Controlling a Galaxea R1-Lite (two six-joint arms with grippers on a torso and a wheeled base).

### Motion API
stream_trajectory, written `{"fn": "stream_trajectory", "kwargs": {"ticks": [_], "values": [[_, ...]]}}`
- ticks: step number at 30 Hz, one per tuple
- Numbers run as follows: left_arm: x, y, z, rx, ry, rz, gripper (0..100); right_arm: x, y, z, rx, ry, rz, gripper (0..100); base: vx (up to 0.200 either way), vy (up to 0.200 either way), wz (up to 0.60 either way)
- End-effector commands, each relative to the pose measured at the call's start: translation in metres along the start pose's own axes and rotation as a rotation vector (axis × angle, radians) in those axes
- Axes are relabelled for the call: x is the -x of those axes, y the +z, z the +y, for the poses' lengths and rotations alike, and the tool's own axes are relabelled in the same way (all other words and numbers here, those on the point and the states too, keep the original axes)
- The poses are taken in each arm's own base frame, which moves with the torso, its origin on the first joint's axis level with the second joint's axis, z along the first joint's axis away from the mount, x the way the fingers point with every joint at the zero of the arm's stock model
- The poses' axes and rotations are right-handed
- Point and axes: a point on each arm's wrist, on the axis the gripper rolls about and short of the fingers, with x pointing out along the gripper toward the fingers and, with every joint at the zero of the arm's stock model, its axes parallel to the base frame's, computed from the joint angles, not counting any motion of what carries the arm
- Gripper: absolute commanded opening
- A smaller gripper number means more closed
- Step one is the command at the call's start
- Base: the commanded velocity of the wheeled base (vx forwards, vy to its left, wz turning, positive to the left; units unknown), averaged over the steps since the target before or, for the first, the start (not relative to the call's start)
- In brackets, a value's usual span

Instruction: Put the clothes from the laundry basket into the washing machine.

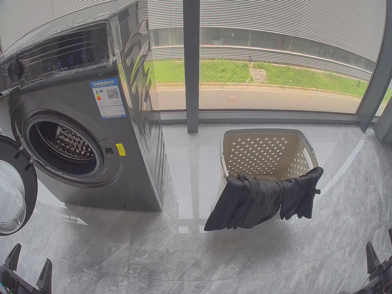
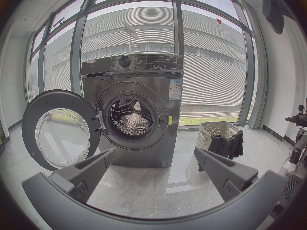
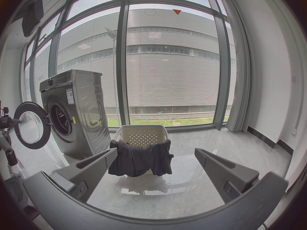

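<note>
Our left gripper (image 2: 154, 152) hangs wide open and empty, facing the washing machine (image 1: 81, 115), whose door (image 1: 14, 188) stands open. Our right gripper (image 3: 155, 152) is likewise spread, holding nothing. We see dark clothes (image 1: 261, 201) draped over the near rim of the laundry basket (image 1: 265, 152), on the floor (image 1: 183, 246) beside the machine.

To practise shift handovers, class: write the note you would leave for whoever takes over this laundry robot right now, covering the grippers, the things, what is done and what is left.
Left gripper: open, empty, low, facing the washing machine.
Right gripper: open, empty, facing the laundry basket.
Things: a dark garment hangs over the basket's near rim, partly outside it. The machine's door stands open; no clothes visible in the drum.
Done: door open, nothing loaded.
Left: grasp the garment, carry it to the drum, put it in.
</note>
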Motion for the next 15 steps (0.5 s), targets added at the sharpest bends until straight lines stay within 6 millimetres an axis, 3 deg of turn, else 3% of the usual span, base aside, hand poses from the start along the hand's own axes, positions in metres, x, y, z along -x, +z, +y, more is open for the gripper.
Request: {"fn": "stream_trajectory", "kwargs": {"ticks": [1, 11, 15], "values": [[0.0000, -0.0053, 0.0001, 0.000, 0.001, 0.001, 100, 0.0000, -0.0052, 0.0000, 0.000, 0.000, 0.001, 100, 0.000, 0.000, 0.00], [0.0000, -0.0051, 0.0001, -0.002, 0.001, -0.001, 100, 0.0000, -0.0052, 0.0000, 0.000, -0.001, 0.001, 100, 0.000, 0.000, 0.00], [0.0000, -0.0051, 0.0001, -0.002, 0.001, -0.001, 100, 0.0000, -0.0052, 0.0000, 0.000, -0.001, 0.001, 100, 0.000, -0.200, 0.00]]}}
